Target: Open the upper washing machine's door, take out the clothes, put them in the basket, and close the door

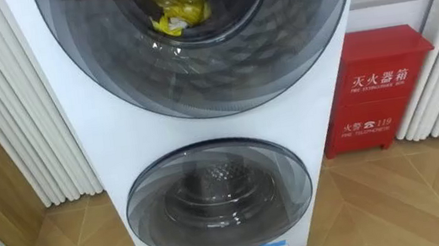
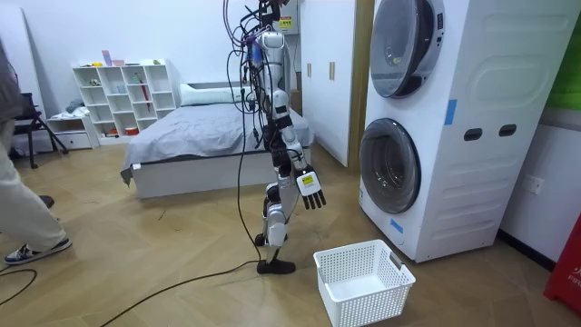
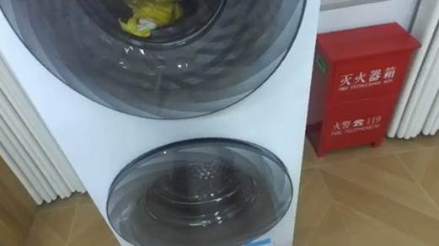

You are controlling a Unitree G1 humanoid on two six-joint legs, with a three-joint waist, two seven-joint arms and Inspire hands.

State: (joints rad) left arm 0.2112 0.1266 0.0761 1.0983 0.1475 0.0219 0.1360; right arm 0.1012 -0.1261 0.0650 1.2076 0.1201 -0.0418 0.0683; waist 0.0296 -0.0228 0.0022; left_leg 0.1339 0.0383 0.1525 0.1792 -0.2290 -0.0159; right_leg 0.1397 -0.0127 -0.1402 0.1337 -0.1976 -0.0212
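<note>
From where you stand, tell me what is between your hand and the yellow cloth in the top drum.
The upper door is shut, and its glass lies in front of the yellow cloth. The right hand hangs open at the robot's side, apart from the washing machine.

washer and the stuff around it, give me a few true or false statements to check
1. A yellow cloth lies in the upper drum. True.
2. The lower drum holds clothes. False: it looks empty.
3. A red box stands on the floor beside the washer. True.
4. The basket is full of clothes. False: it sits empty on the floor in front of the washer.
</note>
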